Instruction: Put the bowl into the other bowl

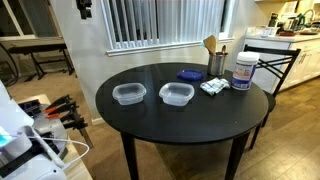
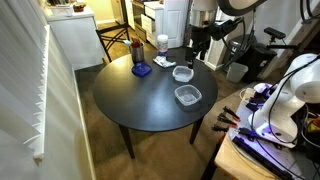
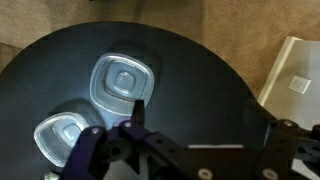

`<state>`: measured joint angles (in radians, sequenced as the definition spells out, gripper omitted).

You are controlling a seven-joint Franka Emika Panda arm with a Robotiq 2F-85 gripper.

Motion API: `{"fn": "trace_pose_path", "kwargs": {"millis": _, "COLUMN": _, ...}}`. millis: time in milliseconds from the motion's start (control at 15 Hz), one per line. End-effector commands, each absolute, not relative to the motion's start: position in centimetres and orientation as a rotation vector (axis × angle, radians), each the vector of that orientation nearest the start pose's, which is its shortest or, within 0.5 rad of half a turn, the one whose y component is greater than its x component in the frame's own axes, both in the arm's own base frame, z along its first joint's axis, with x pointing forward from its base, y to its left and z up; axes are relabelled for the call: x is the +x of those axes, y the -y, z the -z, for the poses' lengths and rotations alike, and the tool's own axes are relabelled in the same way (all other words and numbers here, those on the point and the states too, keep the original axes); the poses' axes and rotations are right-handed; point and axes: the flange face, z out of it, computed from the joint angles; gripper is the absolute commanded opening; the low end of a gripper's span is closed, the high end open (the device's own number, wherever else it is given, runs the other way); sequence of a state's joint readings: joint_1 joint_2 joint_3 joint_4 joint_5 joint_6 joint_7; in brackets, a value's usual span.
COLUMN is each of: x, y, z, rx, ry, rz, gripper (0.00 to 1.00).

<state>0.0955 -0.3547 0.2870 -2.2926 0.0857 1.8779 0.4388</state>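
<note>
**Both bowls sit apart; nesting not yet begun**

We see the two containers lying separately on the round black table [image 1: 185, 128], so as far as we can judge the task is at its very start. In an exterior view the bowl [image 1: 128, 94], the greyer and clearer of the pair, sits to the left. The other bowl [image 1: 176, 94], whiter with a paler rim, sits just to its right, with a strip of bare tabletop between them. Neither touches the other, both rest flat with the open side up, and both look empty.

In the wrist view the bowl [image 3: 125, 80] lies farther out toward the table's far edge. The other bowl [image 3: 62, 135] is nearer and to the left, partly behind one finger.

The gripper [image 3: 112, 126] hangs above the table near the whiter container and holds nothing. Its fingers seem to stand apart, though blur makes the near one hard to read. In an exterior view the gripper [image 2: 199, 50] is raised over the far side of the table, clear of both containers.

Everything is left to do, in our judgement: reach the bowl, grip it by its thin rim, lift it, carry it across and set it into the other bowl. The wall looks slick and flexible, so the grasp may call for care.
</note>
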Motion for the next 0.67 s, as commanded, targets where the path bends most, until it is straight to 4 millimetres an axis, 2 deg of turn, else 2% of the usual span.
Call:
{"fn": "trace_pose_path", "kwargs": {"millis": 0, "x": 40.3, "y": -17.6, "z": -47.9, "rx": -3.180, "ry": -0.168, "rz": -0.095, "gripper": 1.00}}
{"fn": "trace_pose_path", "kwargs": {"millis": 200, "x": 40.6, "y": -16.7, "z": -47.7, "rx": -3.163, "ry": -0.203, "rz": -0.082, "gripper": 1.00}}
{"fn": "trace_pose_path", "kwargs": {"millis": 467, "x": 42.0, "y": -12.9, "z": -47.7, "rx": -3.100, "ry": -0.332, "rz": -0.073, "gripper": 1.00}}
{"fn": "trace_pose_path", "kwargs": {"millis": 600, "x": 42.8, "y": -11.1, "z": -46.8, "rx": -3.084, "ry": -0.379, "rz": -0.102, "gripper": 1.00}}
